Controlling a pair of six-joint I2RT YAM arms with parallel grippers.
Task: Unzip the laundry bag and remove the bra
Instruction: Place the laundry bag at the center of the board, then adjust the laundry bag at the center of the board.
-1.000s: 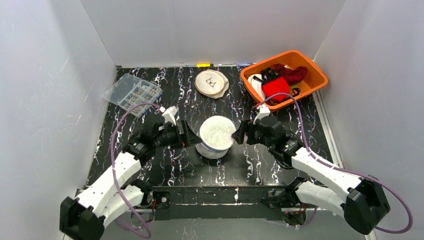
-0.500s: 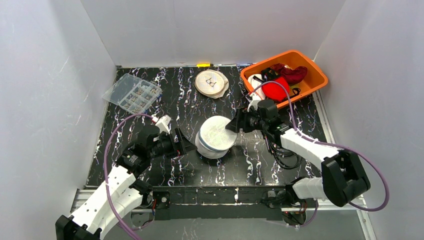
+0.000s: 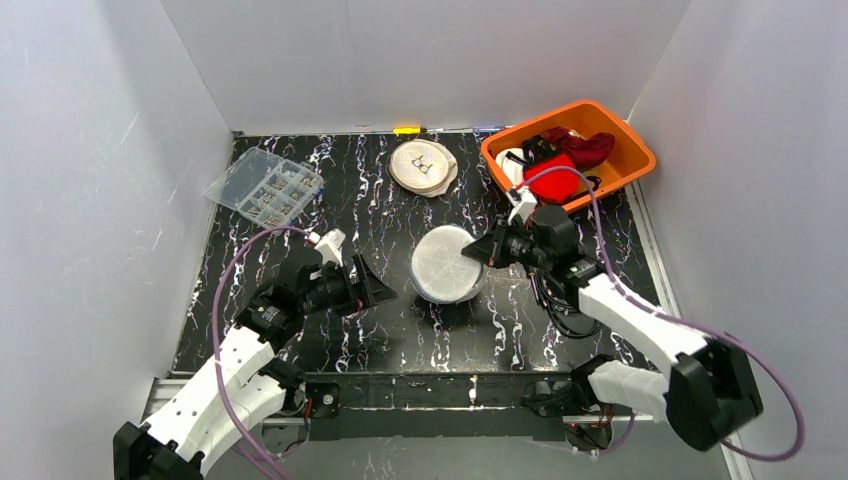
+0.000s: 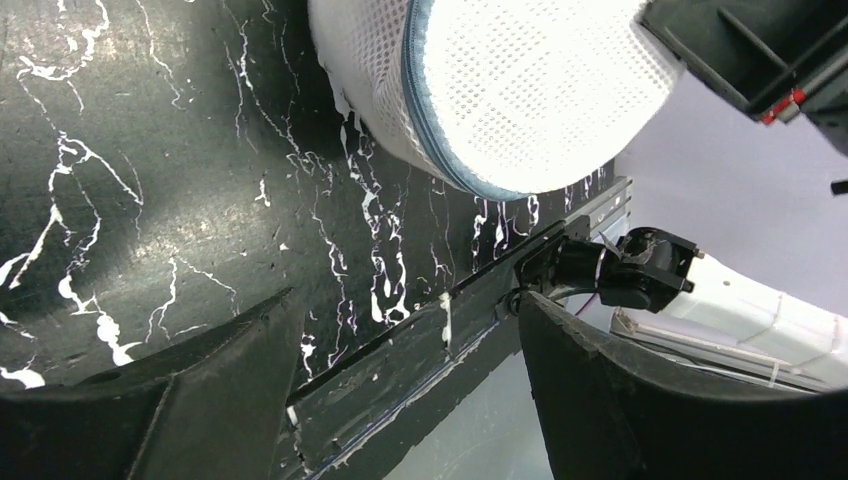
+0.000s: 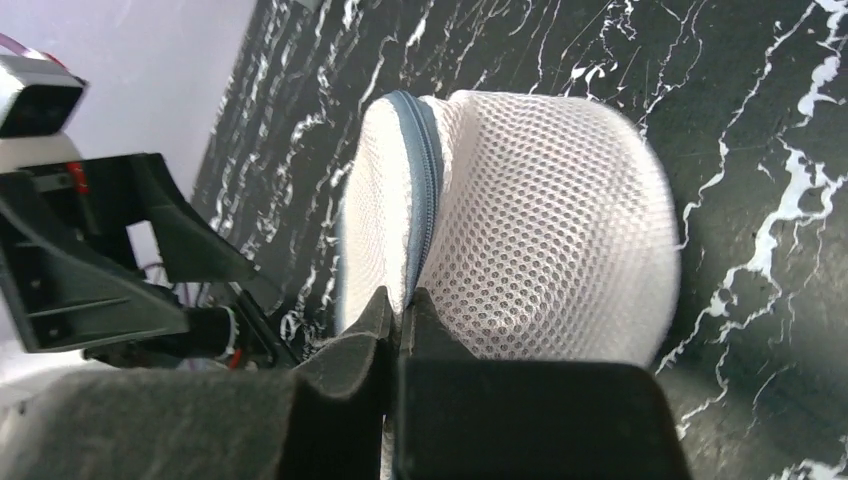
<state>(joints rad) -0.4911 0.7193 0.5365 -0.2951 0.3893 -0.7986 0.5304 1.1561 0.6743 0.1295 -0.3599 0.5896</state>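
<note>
From above, the laundry bag lies between the two arms. The right gripper is clenched on the bag's edge nearest it. The left gripper is spread, with the bag just ahead of its tips and not touching.

From the left wrist, the bag sits ahead of the spread left gripper, its zipper curving round the rim that faces it.

From the right wrist, the right gripper pinches the mesh at the seam. The zipper runs straight away from its tips, but whether the pull tab is caught I cannot tell.
</note>
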